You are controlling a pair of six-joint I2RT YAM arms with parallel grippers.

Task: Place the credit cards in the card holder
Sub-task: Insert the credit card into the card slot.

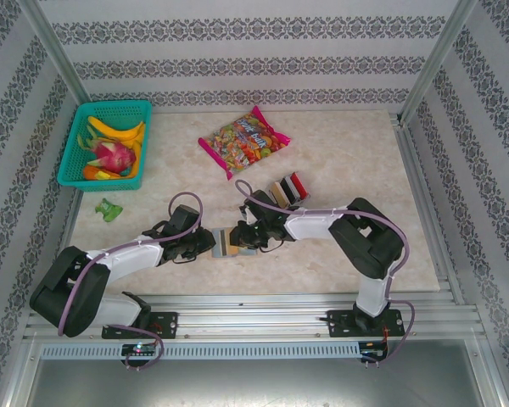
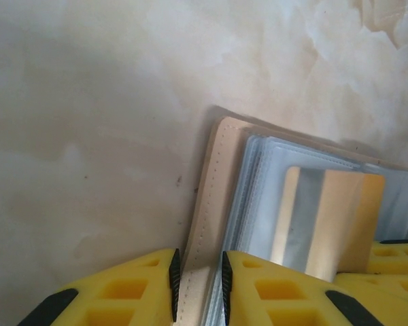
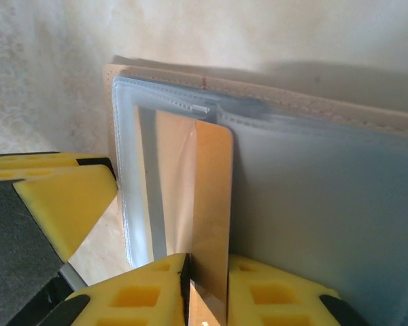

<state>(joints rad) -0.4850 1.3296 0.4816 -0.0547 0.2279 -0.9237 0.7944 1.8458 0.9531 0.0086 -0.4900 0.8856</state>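
Observation:
The tan card holder (image 1: pixel 236 242) lies open on the table between the two grippers, its clear pockets up. My left gripper (image 2: pixel 201 285) is part open at the stitched tan cover (image 2: pixel 211 197) at the holder's left edge. A tan credit card (image 3: pixel 211 197) sits partly inside a clear pocket (image 3: pixel 326 204). Its rear end lies slanted between the parted jaws of my right gripper (image 3: pixel 207 292), which is open a little. The same card (image 2: pixel 326 217) shows through the pocket in the left wrist view. More credit cards (image 1: pixel 288 188), red, dark and tan, stand in a rack further back.
A colourful candy bag (image 1: pixel 243 140) lies at the back middle. A teal basket (image 1: pixel 144 114) of fruit stands at the back left, with a small green object (image 1: pixel 109 209) in front of it. The left gripper's yellow finger (image 3: pixel 61 197) sits close beside the holder.

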